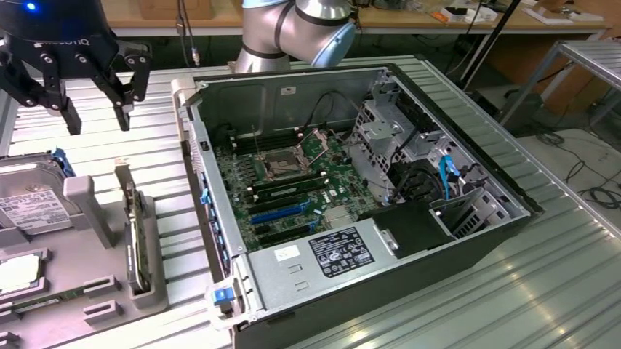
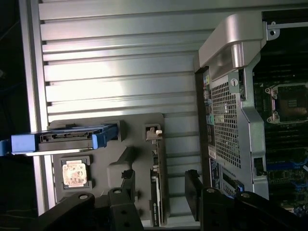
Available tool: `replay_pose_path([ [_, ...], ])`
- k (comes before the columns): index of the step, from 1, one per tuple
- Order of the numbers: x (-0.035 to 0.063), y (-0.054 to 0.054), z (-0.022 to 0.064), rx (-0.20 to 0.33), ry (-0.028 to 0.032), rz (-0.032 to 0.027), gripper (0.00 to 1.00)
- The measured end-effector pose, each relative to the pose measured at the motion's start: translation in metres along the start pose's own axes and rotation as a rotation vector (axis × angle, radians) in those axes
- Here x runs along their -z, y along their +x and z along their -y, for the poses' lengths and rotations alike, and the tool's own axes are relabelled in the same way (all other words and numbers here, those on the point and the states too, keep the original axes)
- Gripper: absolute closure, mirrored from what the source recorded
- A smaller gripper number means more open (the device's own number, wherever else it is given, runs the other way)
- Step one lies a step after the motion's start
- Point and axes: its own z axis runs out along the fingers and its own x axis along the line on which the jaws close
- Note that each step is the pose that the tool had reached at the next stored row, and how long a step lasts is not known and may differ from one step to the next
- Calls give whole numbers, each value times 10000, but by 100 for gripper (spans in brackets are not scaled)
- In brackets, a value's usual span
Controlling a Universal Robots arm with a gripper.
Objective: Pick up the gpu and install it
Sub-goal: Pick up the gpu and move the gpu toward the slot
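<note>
We've got the end effector [image 1: 97,120] wide open, holding nothing, hanging above the gpu [image 1: 137,236], which sits on edge in the grey tray [image 1: 83,211] on the counter [image 1: 160,138] beside the case [image 1: 281,91].

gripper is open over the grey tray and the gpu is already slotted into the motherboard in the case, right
Not quite. The gripper is open over the grey tray, but the gpu is not in the motherboard. The exterior view shows it standing on edge in the tray, outside the case.
</note>
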Motion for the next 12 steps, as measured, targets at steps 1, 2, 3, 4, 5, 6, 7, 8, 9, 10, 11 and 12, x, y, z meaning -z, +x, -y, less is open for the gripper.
replay_pose_path([
  [1, 0, 0, 0, 0, 0, 0, 46],
  [2, 0, 0, 0, 0, 0, 0, 46],
  [3, 0, 0, 0, 0, 0, 0, 46],
  [4, 0, 0, 0, 0, 0, 0, 46],
  [5, 0, 0, 0, 0, 0, 0, 46],
  [6, 0, 0, 0, 0, 0, 0, 46],
  [7, 0, 0, 0, 0, 0, 0, 46],
  [8, 0, 0, 0, 0, 0, 0, 46],
  [9, 0, 0, 1, 0, -6, -1, 46],
  [10, 0, 1, 4, 0, -16, -1, 46],
  [11, 0, -1, 12, 0, -21, -1, 46],
  [12, 1, -2, 34, -1, -28, -2, 46],
])
